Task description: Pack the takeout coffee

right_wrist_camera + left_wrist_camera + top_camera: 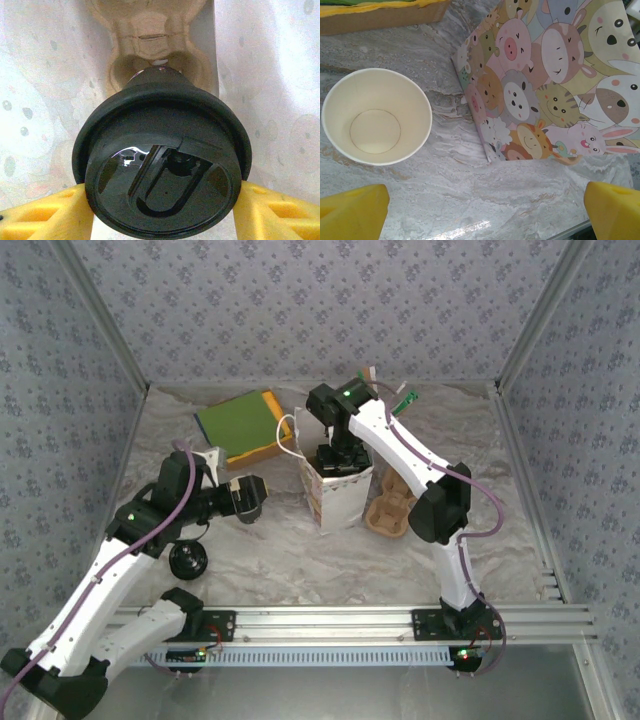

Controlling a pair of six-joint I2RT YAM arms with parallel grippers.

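Top external view: the right gripper reaches down into the mouth of the paper bag, and the left gripper hangs off to the bag's left. Left wrist view: its jaws stand wide apart, holding nothing, above the lidless cup. Right wrist view: the jaws clamp the takeout coffee by its black lid, with white bag walls on either side.

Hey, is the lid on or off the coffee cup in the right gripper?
On: the takeout coffee wears its black lid, clamped at the sides by the right gripper.
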